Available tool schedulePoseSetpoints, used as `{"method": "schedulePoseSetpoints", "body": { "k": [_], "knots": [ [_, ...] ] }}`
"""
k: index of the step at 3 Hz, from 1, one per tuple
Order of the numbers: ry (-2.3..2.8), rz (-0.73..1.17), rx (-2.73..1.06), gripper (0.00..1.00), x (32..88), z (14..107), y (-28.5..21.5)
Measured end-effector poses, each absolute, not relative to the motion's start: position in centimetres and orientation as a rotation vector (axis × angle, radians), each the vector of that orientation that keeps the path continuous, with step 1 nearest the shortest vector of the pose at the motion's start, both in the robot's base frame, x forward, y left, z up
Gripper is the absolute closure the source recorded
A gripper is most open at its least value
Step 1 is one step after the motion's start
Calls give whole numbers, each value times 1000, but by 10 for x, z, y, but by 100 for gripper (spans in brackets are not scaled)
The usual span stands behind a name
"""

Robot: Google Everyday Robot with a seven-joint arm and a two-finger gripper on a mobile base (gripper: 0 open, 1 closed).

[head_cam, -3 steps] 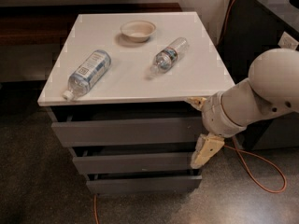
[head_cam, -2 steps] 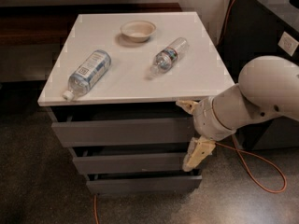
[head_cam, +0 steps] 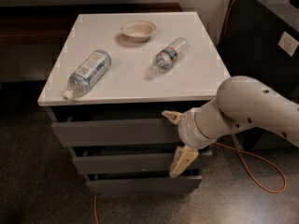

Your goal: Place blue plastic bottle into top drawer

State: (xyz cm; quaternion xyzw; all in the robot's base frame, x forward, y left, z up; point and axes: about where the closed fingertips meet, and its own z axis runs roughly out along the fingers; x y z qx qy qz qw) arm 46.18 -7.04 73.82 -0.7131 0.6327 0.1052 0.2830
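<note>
- White surface (head_cam: 140, 85) tops a grey drawer unit (head_cam: 140, 185); the blue plastic bottle (head_cam: 88, 73) lies on it toward 8 o'clock, long axis 1-to-7 o'clock, cap frontmost.
- Gripper (head_cam: 177, 139), fingers (head_cam: 183, 160) spread wide, hangs before the top drawer (head_cam: 112, 132); the bottle lies at its 10 o'clock.

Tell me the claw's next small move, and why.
Probably hook the claw onto the top drawer and pull: it looks shut, the claw hangs open before its right end, and the blue plastic bottle lies on the tabletop.
</note>
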Motion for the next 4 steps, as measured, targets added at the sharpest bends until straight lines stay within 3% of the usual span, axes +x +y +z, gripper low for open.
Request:
{"method": "schedulePoseSetpoints", "body": {
  "k": [4],
  "knots": [
    [1720,169,-1928,0,522,679,-52]
  ]
}}
